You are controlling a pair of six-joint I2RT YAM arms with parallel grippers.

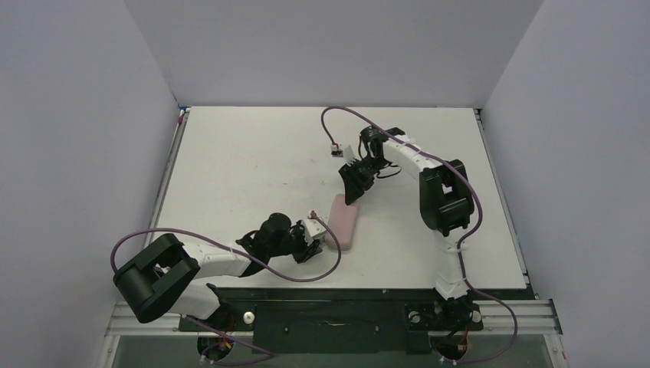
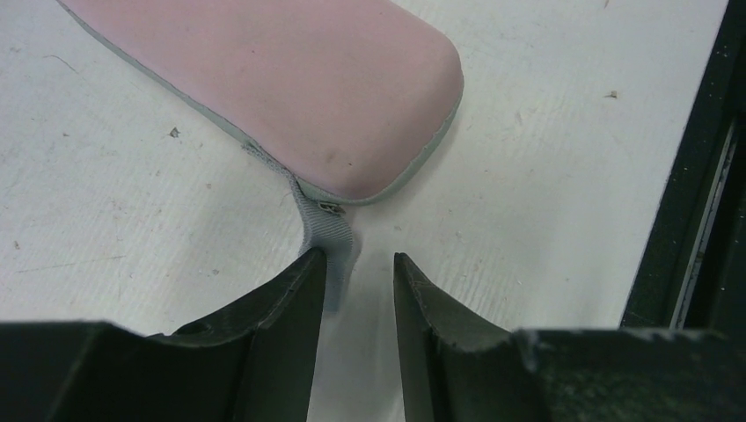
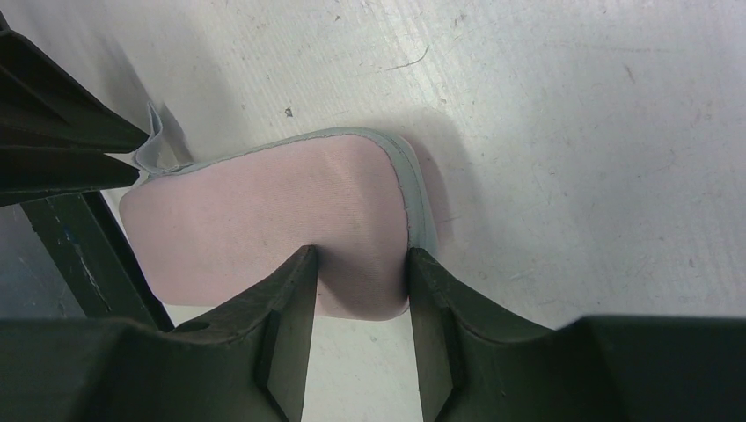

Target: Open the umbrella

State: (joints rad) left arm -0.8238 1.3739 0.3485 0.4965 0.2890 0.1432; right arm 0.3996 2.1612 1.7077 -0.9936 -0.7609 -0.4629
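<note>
I'm working on a white table [image 1: 253, 169], matt and faintly scuffed, with specks of grit showing in the wrist views; on it, between my two arms, lies a pale pink case [image 1: 342, 221] — a flat oblong with rounded ends, covered in fine woven cloth. The umbrella itself shows in no view; I judge it is shut away inside that case, so the step in hand is getting the case open, well short of unfolding anything.

The right end effector [image 3: 356, 257] stands over the far end of the case, its black wedge-shaped fingers apart with pink cloth showing in the gap; they have closed on that end, so I take it as gripping the case rather than just pinning it down. The left end effector [image 2: 359, 259] is at the near end, jaws parted by a narrow gap and clamped on nothing.

A grey band [image 3: 413, 207] runs round the case's edge — a zip, I'd guess, though no teeth are clear. At the near corner a short grey ribbed tab [image 2: 327, 230] comes off it, limp webbing with a small metal piece at its root; it lies against the inner face of one left finger [image 2: 290, 308].

Next move, as I read it: close squarely on the tab, then draw it along the edge while the right arm steadies the case; the webbing is thin and floppy, so it could slip out.
</note>
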